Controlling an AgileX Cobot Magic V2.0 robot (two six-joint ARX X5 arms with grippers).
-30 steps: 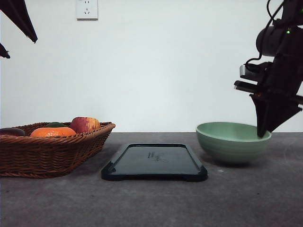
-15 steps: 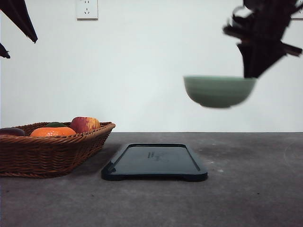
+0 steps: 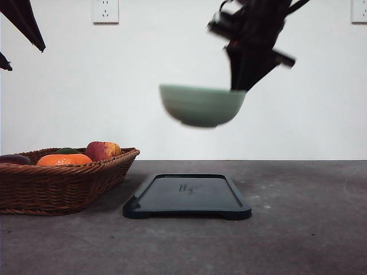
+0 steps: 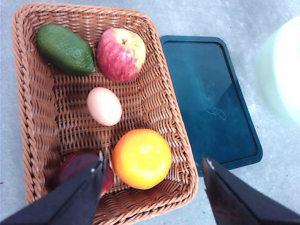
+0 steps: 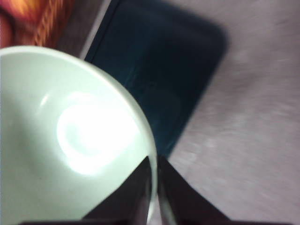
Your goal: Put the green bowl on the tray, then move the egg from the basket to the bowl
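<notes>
My right gripper (image 3: 238, 87) pinches the rim of the bowl (image 3: 200, 106), one finger inside and one outside. In the front view the bowl hangs in the air in the upper middle of the frame, above the tray (image 3: 187, 197), not touching it. The tray sits low in the middle on the table (image 3: 298, 229).

I think the bowl is hard, smooth and a bit heavy. It could crack if it bumps down. Held by one edge, it may tip or slip, so a slow, flat set-down seems best.

The egg (image 4: 104, 106) lies in the middle of the basket (image 4: 29, 117), apart from the apple (image 4: 121, 54) and the orange (image 4: 141, 158). It looks light, round and easy to break. I would take it softly around its fat middle.

My left gripper (image 4: 152, 166) hangs over the basket with its jaws wide and nothing in them.

The bowl and my right arm look blurry. From the front, the basket wall hides the egg. A dark red thing (image 4: 77, 164) is half hidden by my left finger, and I cannot tell what it is.
</notes>
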